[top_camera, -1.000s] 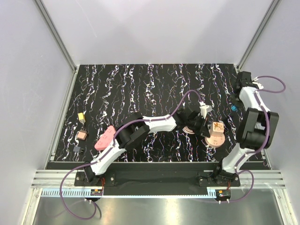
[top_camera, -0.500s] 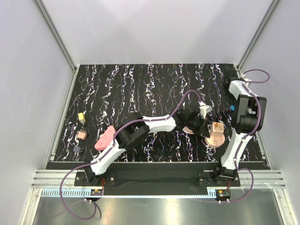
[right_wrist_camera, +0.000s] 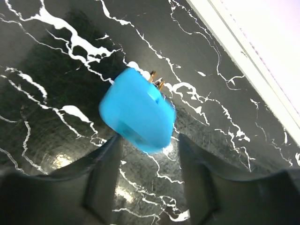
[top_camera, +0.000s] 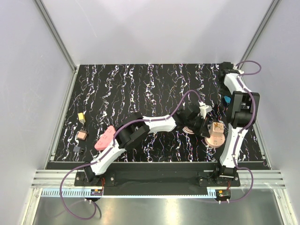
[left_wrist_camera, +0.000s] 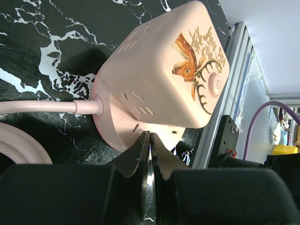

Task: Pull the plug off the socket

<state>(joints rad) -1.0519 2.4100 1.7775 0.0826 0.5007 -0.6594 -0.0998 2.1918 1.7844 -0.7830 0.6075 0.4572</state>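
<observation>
Two tools | left tool (left_wrist_camera: pixel 150 140) together beside socket (left_wrist_camera: pixel 164 70) | right tool (right_wrist_camera: pixel 150 140) apart, plug (right_wrist_camera: pixel 133 110) at tips

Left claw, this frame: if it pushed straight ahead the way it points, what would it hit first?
The socket. The left claw, jaws nearly together, points at its round base, right at the tips. Depth is unclear, so it may touch already.

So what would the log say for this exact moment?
plug: out of socket, prongs bare | right gripper: open around plug | left gripper: shut at socket base
</observation>
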